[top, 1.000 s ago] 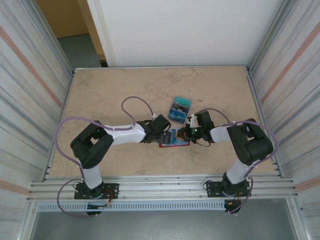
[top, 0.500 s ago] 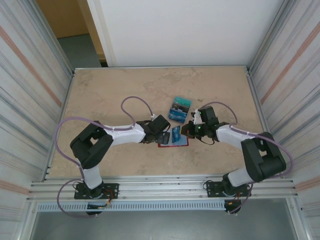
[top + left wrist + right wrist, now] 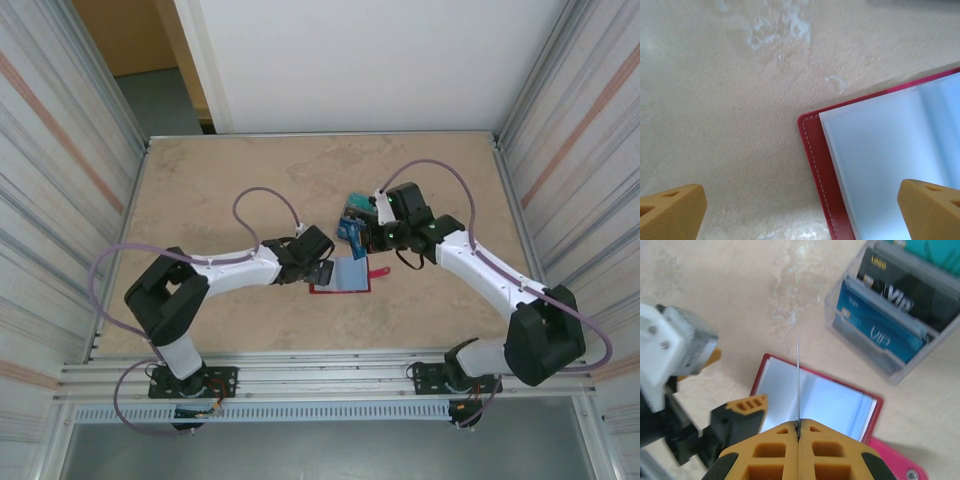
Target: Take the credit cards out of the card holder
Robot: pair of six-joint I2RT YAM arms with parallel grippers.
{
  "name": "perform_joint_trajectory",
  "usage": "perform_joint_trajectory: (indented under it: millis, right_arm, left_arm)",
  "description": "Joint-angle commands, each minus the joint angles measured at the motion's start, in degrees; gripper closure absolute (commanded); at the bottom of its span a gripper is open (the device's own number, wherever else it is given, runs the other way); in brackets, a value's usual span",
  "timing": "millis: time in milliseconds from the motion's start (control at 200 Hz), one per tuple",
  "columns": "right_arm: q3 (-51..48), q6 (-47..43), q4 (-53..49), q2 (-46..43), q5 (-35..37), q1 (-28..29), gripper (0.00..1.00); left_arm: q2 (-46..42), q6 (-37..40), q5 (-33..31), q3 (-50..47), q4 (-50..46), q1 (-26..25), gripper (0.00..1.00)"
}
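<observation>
We see the card holder (image 3: 341, 276) lying spread open on the table (image 3: 220, 190), just in front of the arms, its red cover (image 3: 814, 165) framing pale grey-blue inner pockets (image 3: 890, 150) and its pinkish-red snap tab (image 3: 378, 271) sticking out on the right side. The left gripper (image 3: 322, 270) sits low at the holder's left edge with its jaws spread wide and nothing between them; in the left wrist view one orange fingertip (image 3: 671, 210) hangs over bare table and the other (image 3: 932, 210) over the pockets. The right gripper (image 3: 798, 432) is clenched on a single credit card (image 3: 347, 230), which we see edge-on as a thin upright line from the right wrist camera and as a blue sliver from above, held near the holder's far edge. Just beyond it stands a clear plastic organizer (image 3: 865, 352) with slots that hold more cards upright: a blue one (image 3: 875, 330) nearest, a black one (image 3: 895, 295) behind it, and a teal one (image 3: 935, 247) at the back.
</observation>
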Motion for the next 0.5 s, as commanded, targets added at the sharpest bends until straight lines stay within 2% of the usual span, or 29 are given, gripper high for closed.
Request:
perform_joint_trajectory:
  millis: [0,205,496]
  right_arm:
    - [3.69,-10.76,-3.80,3.20,8.77,1.25,1.00]
    - [9.88,-21.72,-3.35,9.28,15.19,2.25,1.00]
    - [14.20,-35.02,-0.32,14.47,13.69,1.73,1.00]
  left_arm:
    - [-5.14,0.85,-1.73,-1.74,-1.57,0.28,0.01]
    - [-11.46,-1.12,-3.11,-5.56,-1.57,0.32,0.01]
    - [-19.00,-4.59,-5.40,-11.23,-0.51,1.37,0.01]
